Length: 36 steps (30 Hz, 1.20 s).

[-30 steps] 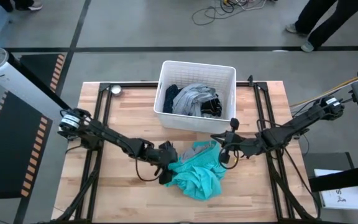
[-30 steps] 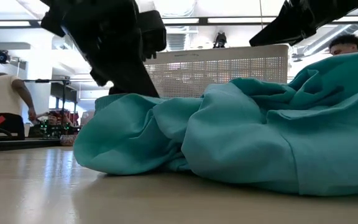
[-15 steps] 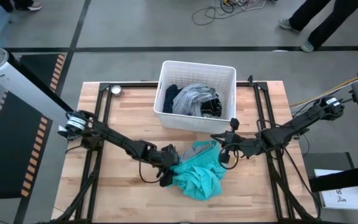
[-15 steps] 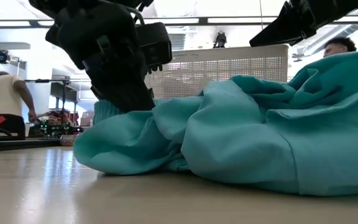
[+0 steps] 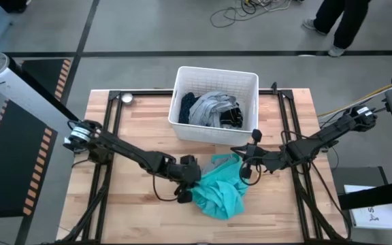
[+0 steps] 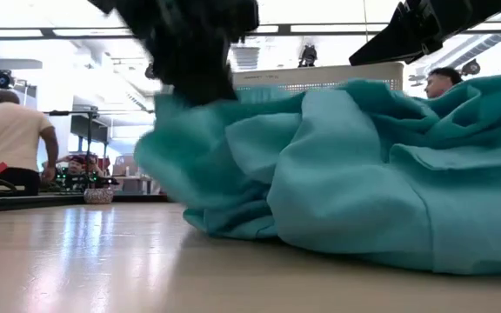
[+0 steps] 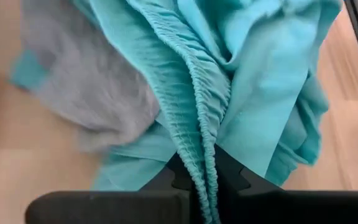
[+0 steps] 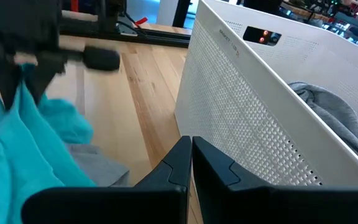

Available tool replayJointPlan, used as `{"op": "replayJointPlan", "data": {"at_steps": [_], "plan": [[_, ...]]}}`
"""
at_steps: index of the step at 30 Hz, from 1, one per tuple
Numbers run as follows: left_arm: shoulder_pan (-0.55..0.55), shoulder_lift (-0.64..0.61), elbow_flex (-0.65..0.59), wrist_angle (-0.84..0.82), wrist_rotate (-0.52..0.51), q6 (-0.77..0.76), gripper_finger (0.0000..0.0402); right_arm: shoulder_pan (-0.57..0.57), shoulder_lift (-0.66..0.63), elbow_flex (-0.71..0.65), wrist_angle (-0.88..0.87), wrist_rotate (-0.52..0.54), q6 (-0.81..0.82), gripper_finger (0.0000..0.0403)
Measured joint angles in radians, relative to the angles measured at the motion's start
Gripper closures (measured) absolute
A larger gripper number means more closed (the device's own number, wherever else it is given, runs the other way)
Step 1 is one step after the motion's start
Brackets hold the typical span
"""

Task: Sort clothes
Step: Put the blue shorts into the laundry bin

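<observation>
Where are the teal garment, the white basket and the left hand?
teal garment (image 5: pixel 218 190): high view, middle of the crumpled fabric.
white basket (image 5: pixel 216 71): high view, far rim.
left hand (image 7: pixel 197 177): left wrist view, between its fingertips, shut on the garment's gathered hem.

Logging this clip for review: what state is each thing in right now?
teal garment: crumpled on the table, one ribbed edge pinched
left end effector: shut on the teal garment
right end effector: shut, empty, at the garment's far edge
white basket: upright, holding grey and dark clothes
</observation>
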Motion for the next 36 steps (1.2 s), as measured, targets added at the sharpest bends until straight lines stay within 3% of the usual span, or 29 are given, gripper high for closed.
{"op": "replayJointPlan", "data": {"at_steps": [7,12,26,36], "plan": [[-0.005,-0.041,0.229,-0.244,-0.154,0.116,0.0397,0.0,0.0,0.0,-0.018,0.0,-0.003,0.0403],[-0.005,-0.06,0.338,-0.303,-0.252,0.182,0.0398,0.0,0.0,0.0,-0.03,0.0,0.005,0.0403],[0.002,-0.217,0.356,-0.236,-0.438,0.262,0.0399,0.002,0.0,0.0,-0.035,0.0,0.005,0.0403],[0.098,-0.361,0.356,-0.038,-0.441,0.42,0.0399,0.002,0.0,0.0,-0.035,0.0,0.005,0.0403]]}}
